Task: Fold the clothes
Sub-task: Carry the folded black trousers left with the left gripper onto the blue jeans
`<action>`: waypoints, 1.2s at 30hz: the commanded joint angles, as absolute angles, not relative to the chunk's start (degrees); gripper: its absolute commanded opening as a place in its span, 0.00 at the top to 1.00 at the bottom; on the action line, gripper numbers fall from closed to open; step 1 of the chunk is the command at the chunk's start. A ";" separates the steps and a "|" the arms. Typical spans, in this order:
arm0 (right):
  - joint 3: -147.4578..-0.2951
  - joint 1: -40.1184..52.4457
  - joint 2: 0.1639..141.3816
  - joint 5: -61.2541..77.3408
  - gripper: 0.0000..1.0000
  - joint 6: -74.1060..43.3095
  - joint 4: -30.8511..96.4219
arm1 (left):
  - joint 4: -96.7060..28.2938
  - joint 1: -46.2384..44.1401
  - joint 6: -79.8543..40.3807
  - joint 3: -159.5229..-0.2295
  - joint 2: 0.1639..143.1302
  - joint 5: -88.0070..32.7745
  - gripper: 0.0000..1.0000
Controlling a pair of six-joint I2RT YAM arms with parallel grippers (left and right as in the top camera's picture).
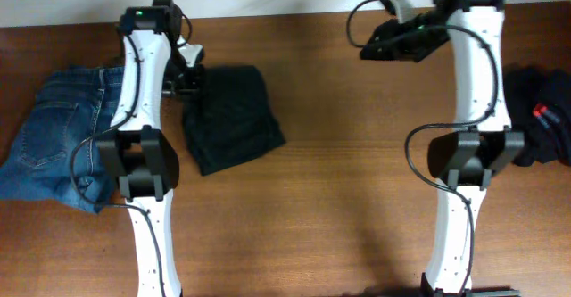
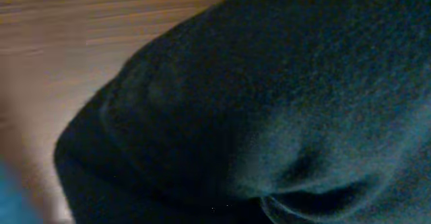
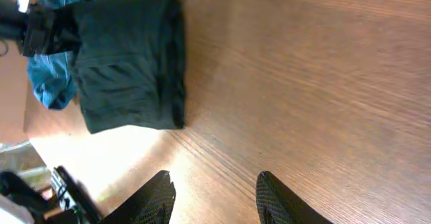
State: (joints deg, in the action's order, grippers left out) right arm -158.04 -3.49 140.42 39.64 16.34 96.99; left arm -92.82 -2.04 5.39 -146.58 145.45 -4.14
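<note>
A folded black garment [image 1: 230, 119] shows against the wooden table, left of centre. My left gripper [image 1: 189, 74] is at its upper left edge. The left wrist view is filled by that black fabric [image 2: 269, 83] close up, and the fingers do not show there, so the gripper's state, and whether it holds the garment, is unclear. My right gripper [image 1: 370, 47] hovers near the table's far edge, right of centre. Its fingers [image 3: 214, 175] stand open over bare wood with nothing between them. The right wrist view also catches the folded garment [image 3: 128, 62] further off. Another black garment with a small red label [image 1: 540, 114] lies crumpled at the right edge.
Blue jeans [image 1: 53, 141] lie spread at the left edge beside the left arm, and show as a blue heap [image 3: 50, 83] in the right wrist view. Bare wood [image 1: 357, 181] stretches between the two arms.
</note>
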 commanded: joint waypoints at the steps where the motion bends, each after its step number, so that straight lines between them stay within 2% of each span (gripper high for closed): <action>1: -158.91 -3.90 138.47 39.16 0.56 15.75 97.34 | -93.14 -0.93 3.70 -147.61 139.61 7.25 0.99; 25: -158.91 -4.32 138.45 36.58 0.56 15.75 97.34 | -96.68 11.44 9.15 -147.59 132.40 24.34 0.99; 36: -158.91 -4.25 138.45 36.60 0.56 15.70 97.34 | -89.58 18.11 12.82 -147.59 131.24 27.44 1.00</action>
